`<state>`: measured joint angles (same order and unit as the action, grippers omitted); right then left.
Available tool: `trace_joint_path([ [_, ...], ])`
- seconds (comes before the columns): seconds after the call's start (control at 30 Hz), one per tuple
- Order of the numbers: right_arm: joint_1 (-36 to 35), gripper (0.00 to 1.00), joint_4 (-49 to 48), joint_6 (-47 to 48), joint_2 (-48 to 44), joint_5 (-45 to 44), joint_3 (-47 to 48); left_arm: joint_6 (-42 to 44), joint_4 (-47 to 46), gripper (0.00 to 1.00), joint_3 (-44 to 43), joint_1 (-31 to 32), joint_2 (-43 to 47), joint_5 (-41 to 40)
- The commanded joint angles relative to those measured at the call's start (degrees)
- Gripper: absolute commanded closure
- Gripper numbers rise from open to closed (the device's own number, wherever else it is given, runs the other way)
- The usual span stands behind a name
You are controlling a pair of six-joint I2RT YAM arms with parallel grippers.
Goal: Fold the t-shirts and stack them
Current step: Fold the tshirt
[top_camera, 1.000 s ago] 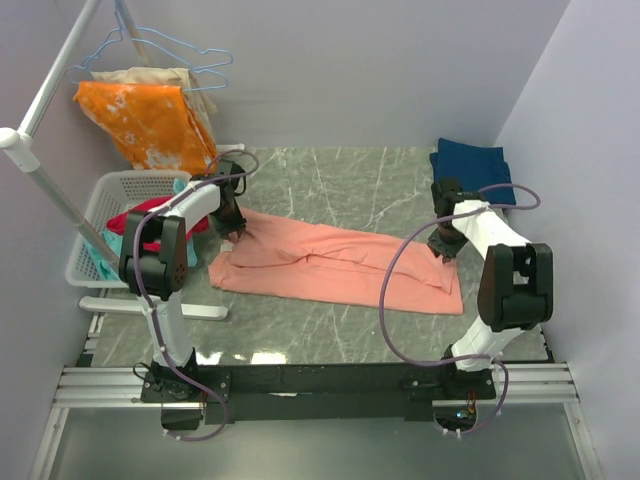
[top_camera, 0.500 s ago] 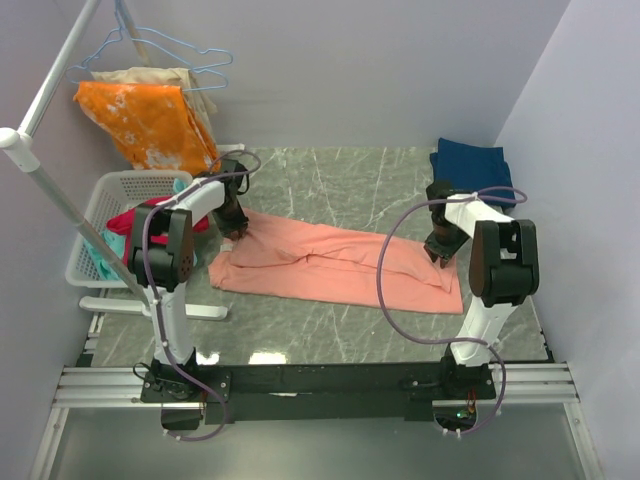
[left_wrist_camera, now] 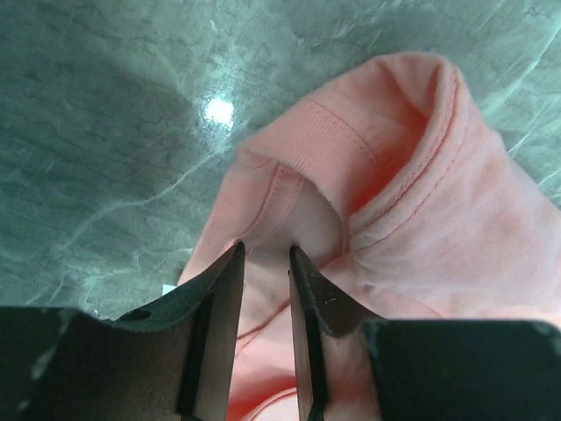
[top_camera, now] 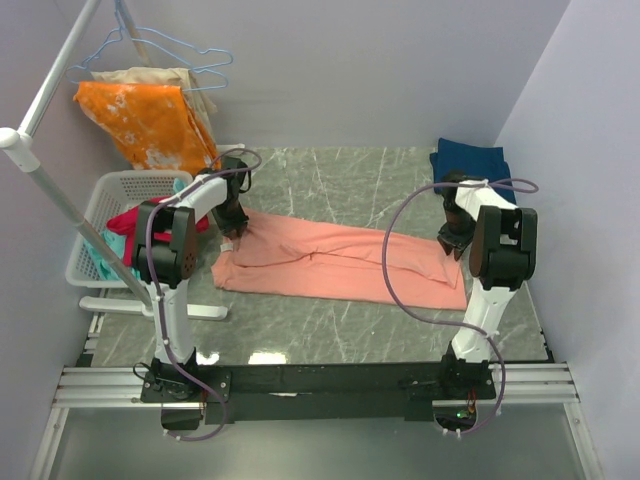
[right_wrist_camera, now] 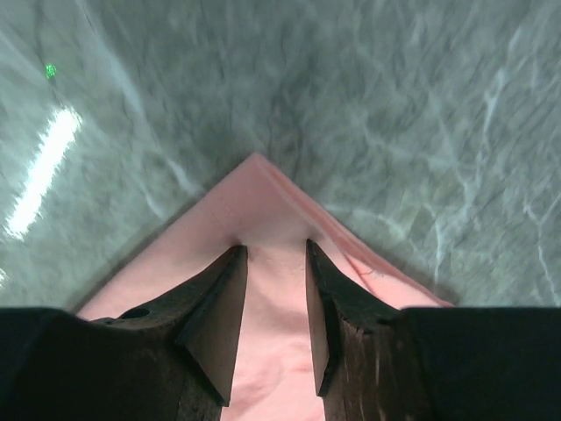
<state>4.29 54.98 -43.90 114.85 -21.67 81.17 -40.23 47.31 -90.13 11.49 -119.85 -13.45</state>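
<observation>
The salmon-pink t-shirt (top_camera: 330, 262) lies as a long folded band across the table. My left gripper (top_camera: 232, 228) is at its far left end, shut on the cloth by the collar; the left wrist view shows the gripper (left_wrist_camera: 265, 250) with pink fabric (left_wrist_camera: 421, 219) pinched between narrow jaws. My right gripper (top_camera: 452, 243) is at the shirt's far right corner, part open over it; the right wrist view shows the gripper (right_wrist_camera: 276, 247) with the pink corner (right_wrist_camera: 254, 197) poking out past the fingertips. The dark navy t-shirt (top_camera: 470, 160) lies folded at the back right.
A white basket (top_camera: 95, 205) stands at the left table edge with a magenta-red garment (top_camera: 130, 220) in it. An orange blotched cloth (top_camera: 150, 125) hangs on a rack (top_camera: 45, 185) at the back left. Walls close in on the right and back.
My right gripper has shifted slightly right; the shirt's right end has barely moved. The right arm's elbow has swung in. My left gripper has barely moved.
</observation>
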Motion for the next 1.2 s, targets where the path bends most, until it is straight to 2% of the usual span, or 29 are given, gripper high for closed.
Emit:
trace_joint_path([
  [0.0,1.68,0.60,1.00,1.01,3.10,-5.22,4.17,-0.47,1.56,0.67,-2.07,-0.24,-1.35,-1.84],
  [0.27,2.91,0.61,1.62,4.08,8.46,-6.28,13.13,0.67,1.38,0.68,-1.81,-0.24,-0.65,0.00],
  [0.47,2.74,0.66,0.22,6.20,9.08,-3.91,19.03,3.57,-3.62,0.67,0.82,0.20,3.39,5.98],
  [0.67,2.04,0.65,-6.02,8.04,1.35,-1.27,15.61,4.72,-10.12,0.62,4.08,0.29,11.30,7.91],
  [0.83,-0.68,0.65,-6.38,8.65,-6.01,-2.41,13.24,4.63,-12.59,0.58,6.54,0.29,16.49,8.53],
  [1.0,-5.68,0.62,-5.85,7.87,-10.69,0.75,6.83,4.98,-10.75,0.59,5.93,0.38,14.92,8.36],
  [1.17,-6.84,0.62,-8.04,6.20,-10.88,6.98,-1.87,5.51,-10.39,0.59,3.30,0.73,11.66,8.44],
])
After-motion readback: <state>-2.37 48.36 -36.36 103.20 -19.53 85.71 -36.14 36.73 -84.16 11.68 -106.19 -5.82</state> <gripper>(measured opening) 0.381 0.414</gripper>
